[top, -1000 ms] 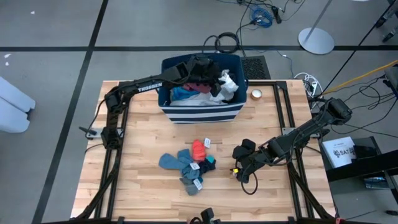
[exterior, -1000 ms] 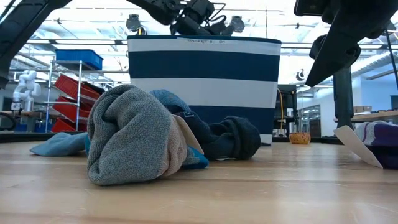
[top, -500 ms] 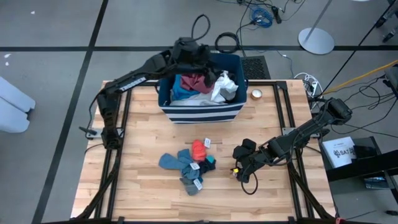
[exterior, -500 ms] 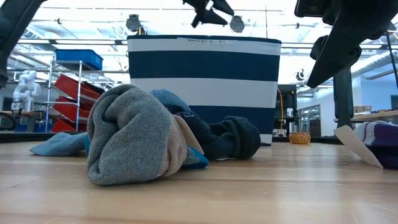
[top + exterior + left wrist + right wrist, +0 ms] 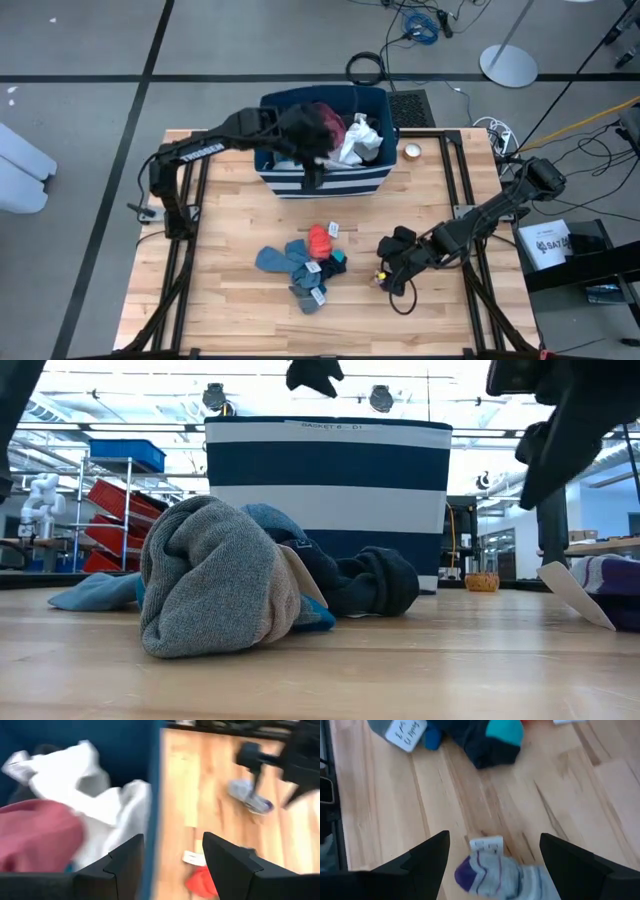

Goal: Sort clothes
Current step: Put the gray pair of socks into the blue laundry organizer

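The navy bin (image 5: 322, 180) with white stripes stands at the table's far middle and holds maroon (image 5: 331, 119), white (image 5: 361, 141) and blue clothes. My left gripper (image 5: 172, 842) hangs open and empty above the bin's near wall (image 5: 154, 785), high over the rim in the low view (image 5: 314, 374). A pile of grey, blue and red-orange pieces (image 5: 305, 265) lies on the table's middle. My right gripper (image 5: 493, 837) is open and low over the table to the right of the pile. A grey-white sock with a purple toe (image 5: 495, 870) lies on the wood between its fingers.
A small round object (image 5: 412, 152) sits right of the bin. White paper tags (image 5: 404, 732) are fixed to pieces in the pile, and one (image 5: 487, 845) lies by the sock. Bare wood stretches along the table's left side (image 5: 215, 250) and near edge.
My left gripper has risen out of the bin, where it was down among the clothes, and has swung toward the table's near edge, ending above the bin's near wall. The maroon piece now shows partly covered in the bin.
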